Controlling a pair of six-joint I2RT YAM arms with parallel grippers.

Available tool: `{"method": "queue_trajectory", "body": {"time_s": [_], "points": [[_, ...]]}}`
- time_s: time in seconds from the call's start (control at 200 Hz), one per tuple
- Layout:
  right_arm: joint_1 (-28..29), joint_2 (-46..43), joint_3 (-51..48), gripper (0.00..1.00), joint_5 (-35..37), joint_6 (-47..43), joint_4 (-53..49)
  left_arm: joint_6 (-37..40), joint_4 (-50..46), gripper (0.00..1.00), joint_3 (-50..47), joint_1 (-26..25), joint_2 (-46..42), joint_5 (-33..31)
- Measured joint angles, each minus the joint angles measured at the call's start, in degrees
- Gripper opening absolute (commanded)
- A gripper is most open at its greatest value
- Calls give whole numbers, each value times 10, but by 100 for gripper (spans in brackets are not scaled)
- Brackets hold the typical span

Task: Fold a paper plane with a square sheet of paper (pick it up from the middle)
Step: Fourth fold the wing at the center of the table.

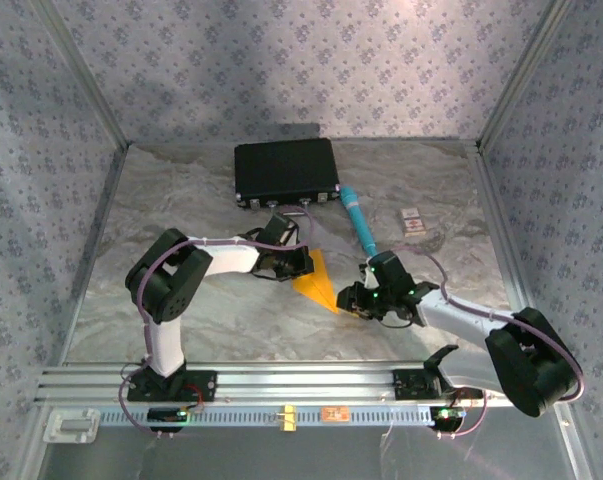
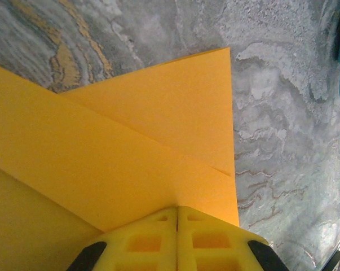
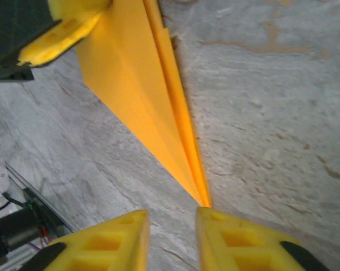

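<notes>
**Late fold: closing on the nose**

Note the paper plane point(image 1: 318, 284) on the table on the near side of the black case point(image 1: 286, 170), well apart from it. Already a narrow dart with layered folds, wide tail toward the case, nose pointing away.

Note the left gripper point(image 2: 177, 237) at the tail end, fingers pressed flat together, apparently clamped on the paper there.

Note the right gripper point(image 3: 172, 237) at the end farthest from the case, fingers a narrow gap apart, nose tip just at the mouth of that gap, not yet pinched.

Judge the step as sharpening the nose crease, with most of the folding done.

Next move, as a judgement: ease the right fingers forward over the tip, close squarely on the centre crease, keep the tail anchored. Risk of crumpling the thin point if off line.
</notes>
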Motion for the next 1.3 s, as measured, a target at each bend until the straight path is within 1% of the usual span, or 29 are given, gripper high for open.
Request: {"method": "queue_trajectory", "body": {"time_s": [0.155, 0.285, 0.52, 0.835, 0.954, 1.069, 1.184, 1.299], "points": [[2, 27, 20, 14, -8, -8, 19, 0, 0, 7, 0, 0, 0, 0], [2, 69, 55, 10, -21, -19, 29, 0, 0, 7, 0, 0, 0, 0], [2, 140, 94, 8, -37, -26, 64, 0, 0, 7, 0, 0, 0, 0], [-1, 209, 99, 6, -46, -36, 79, 0, -1, 8, 0, 4, 0, 4], [-8, 209, 85, 6, -51, -41, 89, 1, -1, 9, 0, 5, 0, 7], [-13, 199, 68, 6, -55, -44, 99, 6, -2, 11, 0, 6, 0, 26], [-16, 197, 63, 6, -62, -45, 106, 19, -24, 12, 16, 5, 0, 32], [-17, 197, 63, 5, -62, -45, 106, 22, -25, 12, 28, 2, -7, 33]]}}
